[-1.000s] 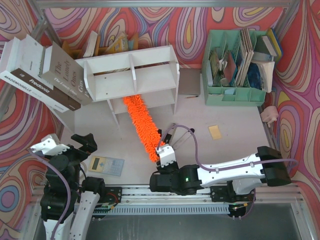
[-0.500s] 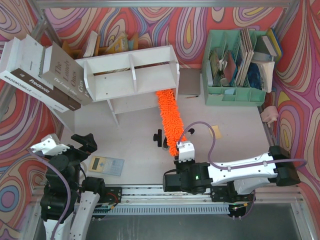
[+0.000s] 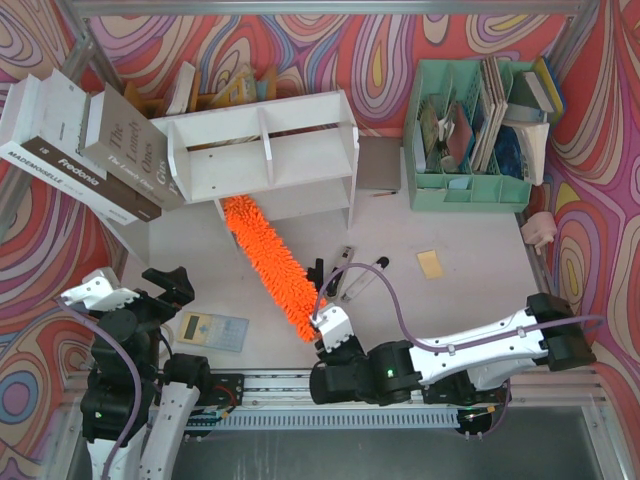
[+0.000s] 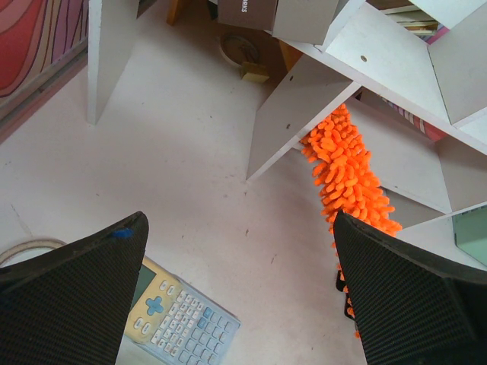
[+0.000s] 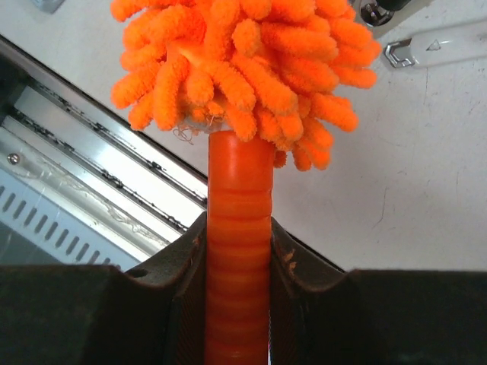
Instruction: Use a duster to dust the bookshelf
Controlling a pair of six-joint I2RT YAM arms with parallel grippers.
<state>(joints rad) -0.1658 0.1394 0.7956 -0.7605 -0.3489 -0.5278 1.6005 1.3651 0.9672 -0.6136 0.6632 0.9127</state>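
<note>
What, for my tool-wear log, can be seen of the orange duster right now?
The duster is bright orange: a long fluffy head of microfibre strands on a short ribbed plastic handle. The right pincer is shut on the handle. The head slants across the table, far tip over the lower tier of the bookshelf, beside an upright.

You've got the white table carrying: bookshelf at the back, green organiser back right, big books back left, calculator front left, yellow note right of centre.
</note>
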